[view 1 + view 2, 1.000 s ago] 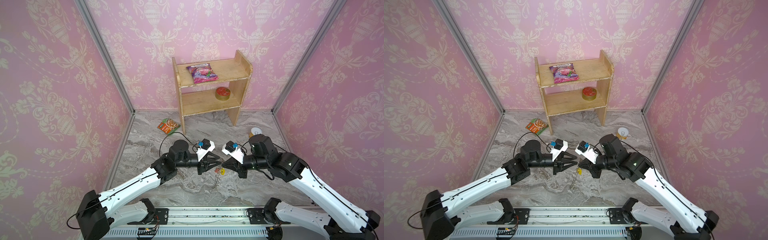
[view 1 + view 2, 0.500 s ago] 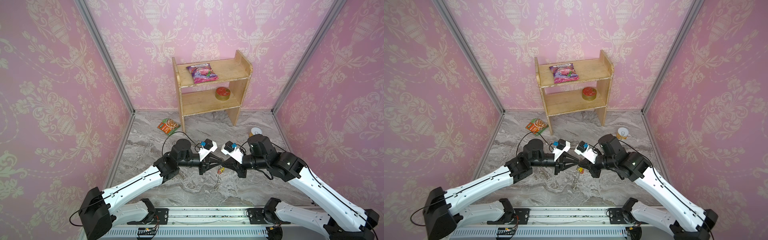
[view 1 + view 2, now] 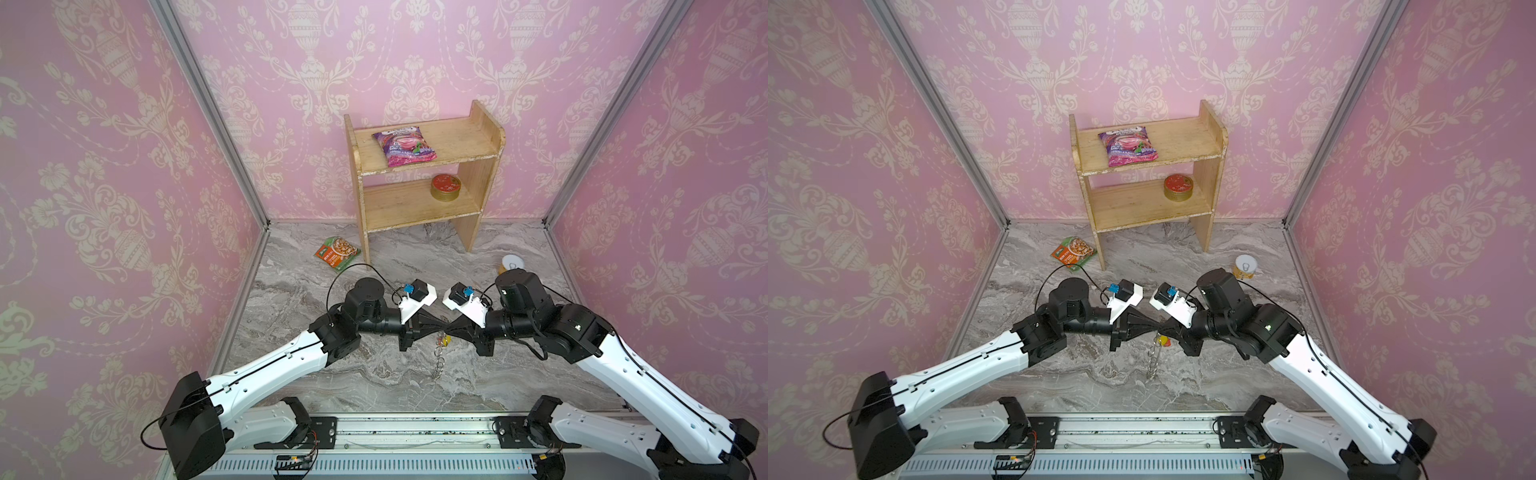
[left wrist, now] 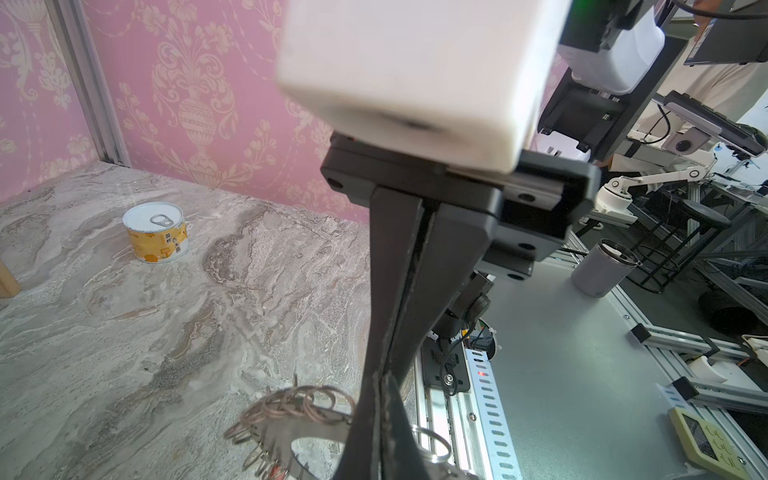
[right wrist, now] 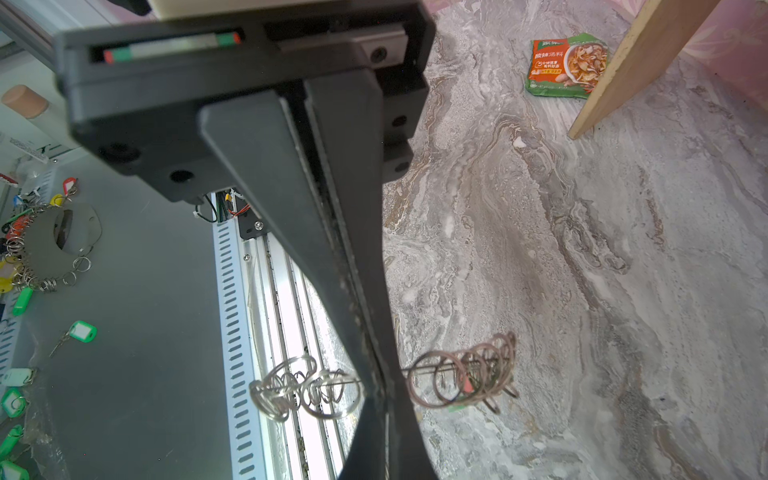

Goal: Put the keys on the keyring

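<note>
While the keyring [image 3: 436, 362] hangs edge-on (yellow tag [image 3: 446, 340] topmost) | right gripper [image 3: 458, 331] grasps its rim | left gripper [image 3: 444, 330] clenched tip-to-tip, catch indiscernible

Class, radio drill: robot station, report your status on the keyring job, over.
Right gripper shut on keyring, which hangs edge-on. Left gripper shut, fingers tip to tip with right. Yellow tag near ring's top. Can, packet well off.

Grey keyring [image 3: 437, 359] upright midair, keys [image 3: 445, 340] beside
</note>
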